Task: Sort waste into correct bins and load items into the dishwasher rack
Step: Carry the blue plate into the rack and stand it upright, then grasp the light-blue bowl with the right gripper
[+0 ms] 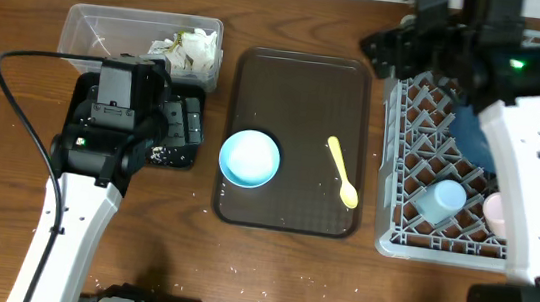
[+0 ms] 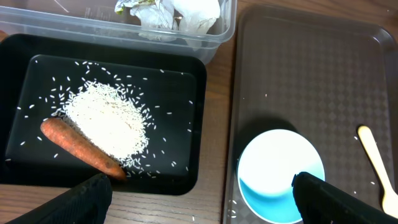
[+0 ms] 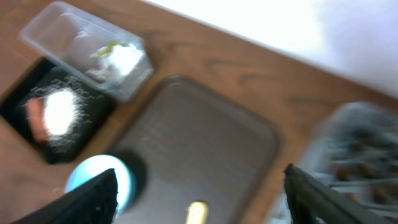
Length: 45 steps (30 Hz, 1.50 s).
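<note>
Two items on brown tray (image 1: 301, 94): light blue bowl (image 1: 249, 159) just right of left pincer (image 2: 199, 186), spread wide, empty; yellow spoon (image 1: 341, 169), long axis near-to-far, likely nearer right pincer (image 3: 199, 186), also spread, empty.

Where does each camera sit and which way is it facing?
Overhead: above the table, looking straight down; left arm and right arm show.
Left wrist: low over the black tray, facing down at rice and bowl; left fingertips show.
Right wrist: higher, blurred, facing the brown tray; right fingertips show.
Shared: all three see the bowl.
</note>
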Tool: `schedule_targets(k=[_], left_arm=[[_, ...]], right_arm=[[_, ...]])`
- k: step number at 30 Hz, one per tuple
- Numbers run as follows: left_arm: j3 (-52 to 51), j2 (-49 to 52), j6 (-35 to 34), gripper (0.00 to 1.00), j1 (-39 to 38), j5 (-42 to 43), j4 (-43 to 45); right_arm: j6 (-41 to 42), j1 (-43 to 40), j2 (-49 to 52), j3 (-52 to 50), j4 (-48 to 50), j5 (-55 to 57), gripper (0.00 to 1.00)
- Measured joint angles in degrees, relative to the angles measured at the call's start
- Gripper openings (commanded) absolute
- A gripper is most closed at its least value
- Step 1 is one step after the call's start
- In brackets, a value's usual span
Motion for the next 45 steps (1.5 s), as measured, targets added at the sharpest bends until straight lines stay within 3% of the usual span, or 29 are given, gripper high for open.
schedule_targets(k=[3, 9, 14, 18, 32, 45], left_arm=[[0.0, 0.0, 0.0, 0.95, 0.0, -0.02, 0.0], [0.0, 0.0, -0.02, 0.95, 0.0, 0.0, 0.0], [0.0, 0.0, 0.0, 0.95, 0.0, 0.0, 0.0], [0.0, 0.0, 0.0, 0.95, 0.0, 0.0, -0.02], [0.0, 0.0, 0.0, 0.95, 0.0, 0.0, -0.02], [0.0, 0.0, 0.0, 0.95, 0.0, 0.0, -0.02]], right_arm=[[4.96, 3.23, 3.19, 0.0, 0.2, -0.52, 0.74], [16.33, 11.15, 11.08, 0.0, 0.66, 3.45, 0.5], [23.08, 17.0, 18.84, -0.02, 1.01, 6.32, 0.47], [25.42, 20.2, 24.68, -0.04, 0.7, 7.19, 0.45], [27.52, 22.14, 29.66, -0.13, -4.74, 10.64, 0.01], [26.99, 20.83, 28.83, -0.11, -4.48, 14.29, 0.01]])
